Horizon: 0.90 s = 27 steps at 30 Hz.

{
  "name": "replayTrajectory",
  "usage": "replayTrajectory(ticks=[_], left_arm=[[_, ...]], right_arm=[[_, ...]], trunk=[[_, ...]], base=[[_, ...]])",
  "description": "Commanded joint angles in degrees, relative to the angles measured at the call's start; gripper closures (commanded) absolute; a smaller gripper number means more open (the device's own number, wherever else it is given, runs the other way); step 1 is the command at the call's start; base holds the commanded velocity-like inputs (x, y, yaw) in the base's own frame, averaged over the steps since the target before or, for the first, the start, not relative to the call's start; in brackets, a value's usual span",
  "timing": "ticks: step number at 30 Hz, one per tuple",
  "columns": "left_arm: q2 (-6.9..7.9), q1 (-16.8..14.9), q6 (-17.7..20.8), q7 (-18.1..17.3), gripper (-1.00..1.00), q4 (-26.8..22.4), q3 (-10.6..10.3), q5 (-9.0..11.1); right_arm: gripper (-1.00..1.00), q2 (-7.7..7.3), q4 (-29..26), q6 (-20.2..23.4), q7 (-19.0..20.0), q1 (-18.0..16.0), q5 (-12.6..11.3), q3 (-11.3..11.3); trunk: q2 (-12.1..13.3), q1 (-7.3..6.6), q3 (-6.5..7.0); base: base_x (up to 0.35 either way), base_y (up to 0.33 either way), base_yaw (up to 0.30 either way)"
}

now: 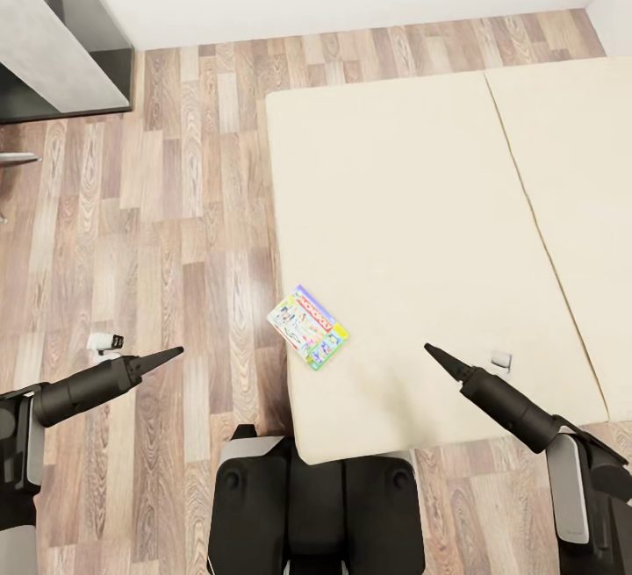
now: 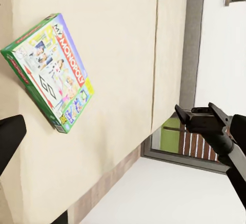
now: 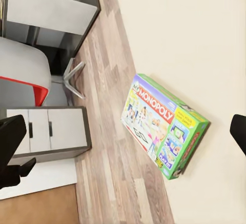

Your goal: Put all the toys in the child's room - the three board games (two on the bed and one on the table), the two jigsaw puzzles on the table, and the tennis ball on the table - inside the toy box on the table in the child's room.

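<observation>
One board game (image 1: 308, 327), a white-and-green box printed "MONOPOLY", lies flat on the bed (image 1: 412, 206) at the near left edge of the left mattress pad. The left wrist view shows it close (image 2: 48, 73), and so does the right wrist view (image 3: 164, 126). My left gripper (image 1: 171, 354) hovers open over the floor, left of the box. Over the mattress to the box's right, my right gripper (image 1: 434, 353) is open too, its fingers wide apart with nothing between them. The toy box, jigsaw puzzles and tennis ball are out of view.
The table's pale grey slab (image 1: 53, 48) stands at the far left, with a white drawer unit (image 3: 48, 129) and a grey-and-red chair (image 3: 20, 80) beside it. Wood floor (image 1: 175, 206) lies between table and bed. My base (image 1: 307, 505) stands against the bed's near edge.
</observation>
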Motion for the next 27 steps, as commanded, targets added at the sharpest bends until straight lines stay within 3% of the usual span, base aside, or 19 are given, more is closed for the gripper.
replayTrajectory(ticks=[1,5,9,18,27], left_arm=[[0.0,0.0,0.6,-0.4,-1.0,0.0,0.1,-0.4],[0.66,0.6,-0.1,0.2,-1.0,0.6,0.7,-1.1],[-0.03,1.0,-0.7,0.9,-1.0,1.9,1.9,-2.4],[0.46,3.9,1.7,-0.4,-1.0,4.6,1.3,-3.6],[0.53,4.1,1.8,-0.4,-1.0,4.6,1.2,-3.7]], right_arm=[[-1.0,0.04,0.0,0.3,0.1,0.0,-0.1,-0.1],[-1.0,-0.08,0.7,-0.4,-0.2,0.5,0.7,0.2],[-1.0,0.35,2.0,-1.3,-0.2,0.5,1.9,0.2],[-1.0,-0.27,2.3,-1.0,-0.2,0.5,4.2,0.2],[-1.0,-0.24,2.4,-1.2,-0.1,0.5,4.5,0.2]], trunk=[[-0.1,0.03,-0.04],[-0.1,0.03,-0.03],[-0.1,0.03,-0.03],[-0.1,0.03,-0.03],[-0.1,0.03,0.49]], base=[[0.0,0.0,-0.013],[0.0,0.0,-0.004],[0.0,0.0,0.0],[0.0,0.0,0.0],[0.0,0.0,0.0]])
